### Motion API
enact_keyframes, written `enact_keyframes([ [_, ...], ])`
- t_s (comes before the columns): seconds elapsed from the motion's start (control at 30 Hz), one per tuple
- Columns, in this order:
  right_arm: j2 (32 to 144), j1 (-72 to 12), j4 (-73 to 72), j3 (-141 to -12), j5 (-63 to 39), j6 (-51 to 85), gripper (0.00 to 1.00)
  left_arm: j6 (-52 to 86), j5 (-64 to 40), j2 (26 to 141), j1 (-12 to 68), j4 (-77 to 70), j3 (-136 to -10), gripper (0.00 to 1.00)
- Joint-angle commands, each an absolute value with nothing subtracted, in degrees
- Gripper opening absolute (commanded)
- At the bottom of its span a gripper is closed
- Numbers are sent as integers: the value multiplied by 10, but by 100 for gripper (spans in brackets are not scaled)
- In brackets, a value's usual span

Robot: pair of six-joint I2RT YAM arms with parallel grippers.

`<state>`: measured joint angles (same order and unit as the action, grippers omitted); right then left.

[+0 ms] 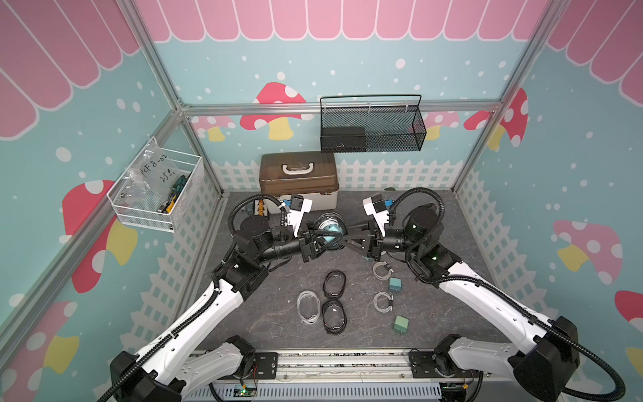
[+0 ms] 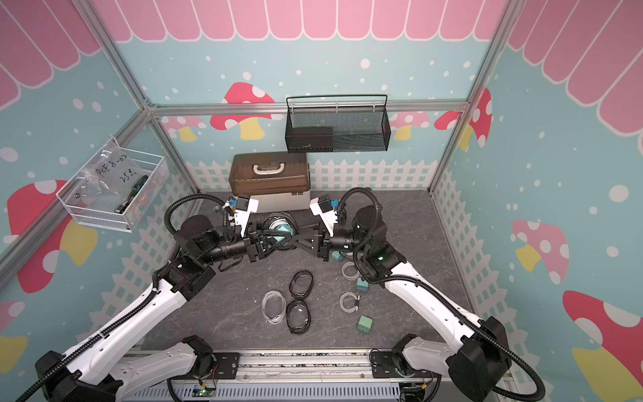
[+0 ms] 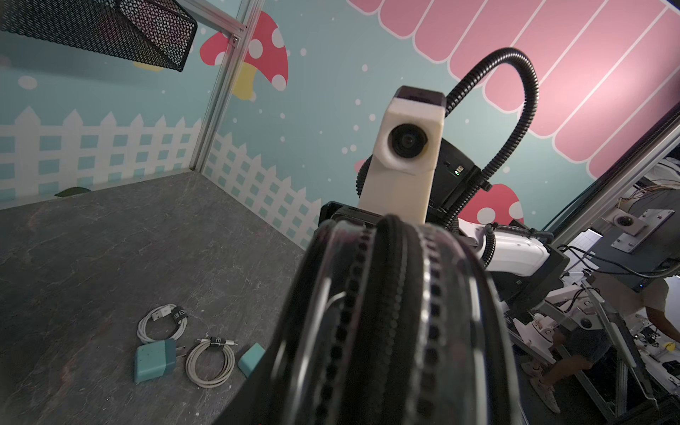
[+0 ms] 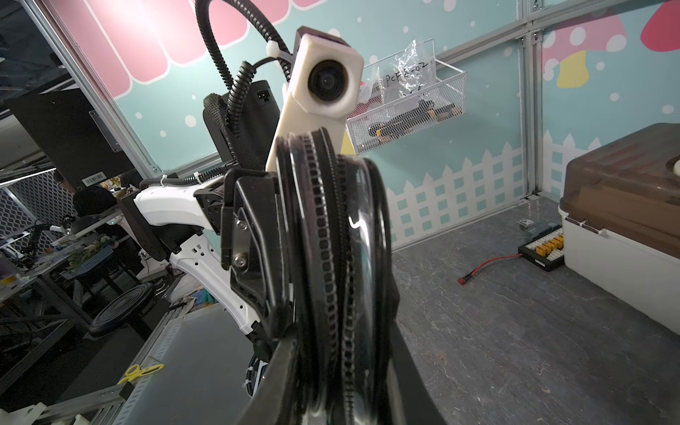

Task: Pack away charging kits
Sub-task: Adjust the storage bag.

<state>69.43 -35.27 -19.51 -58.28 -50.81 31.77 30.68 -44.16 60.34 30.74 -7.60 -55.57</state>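
Your cell, listed: teal walls [image 1: 222, 69] printed with mushrooms [image 1: 278, 104], white fence [image 1: 400, 174], pink awning [image 1: 313, 21]; aluminium frame [image 1: 243, 109]; grey stone-look floor [image 1: 271, 313]; black mesh basket [image 1: 393, 128], back wall; white wire basket [image 1: 153, 212], left wall; brown-lidded box [image 1: 299, 181], back. Outside, dim workshop [image 4: 55, 239].
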Motion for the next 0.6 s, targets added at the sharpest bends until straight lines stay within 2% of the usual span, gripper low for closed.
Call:
enact_keyframes([
  [0.0, 709, -361, -200, -595, -498, 312, 0, 312, -470, 612, 317, -102, -580, 35],
  [0.2, 704, -360, -186, -598, -488, 304, 1, 313, -470, 609, 317, -121, -572, 2],
  [0.33, 680, -361, -129, -605, -429, 267, 28, 294, -408, 589, 316, -93, -567, 0],
  [0.4, 660, -361, -101, -607, -392, 245, 46, 283, -365, 575, 316, -75, -567, 0],
  [0.47, 633, -363, -87, -598, -333, 231, 55, 277, -315, 561, 316, -60, -570, 0],
  [0.57, 584, -394, -93, -565, -205, 200, 61, 271, -235, 542, 315, -31, -587, 0],
])
